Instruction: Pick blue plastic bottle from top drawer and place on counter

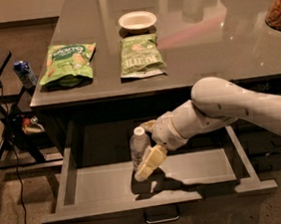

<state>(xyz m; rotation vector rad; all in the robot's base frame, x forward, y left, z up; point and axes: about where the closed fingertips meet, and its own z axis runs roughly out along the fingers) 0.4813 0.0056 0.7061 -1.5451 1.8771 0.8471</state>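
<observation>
The blue plastic bottle (138, 144), clear with a white cap, stands upright on the floor of the open top drawer (196, 169), left of its middle. My gripper (142, 152) reaches into the drawer from the right on a white arm. It is open, with one tan finger (149, 164) in front of the bottle's lower part and the other behind it near the cap. The bottle sits between them and rests on the drawer floor. The glossy grey counter (214, 51) lies above and behind the drawer.
Two green snack bags (68, 64) (140, 56) and a white bowl (137, 20) lie on the counter's left half. A jar (278, 9) stands at its right edge. A short blue can (25, 74) sits on a stand left of the counter, with cables below.
</observation>
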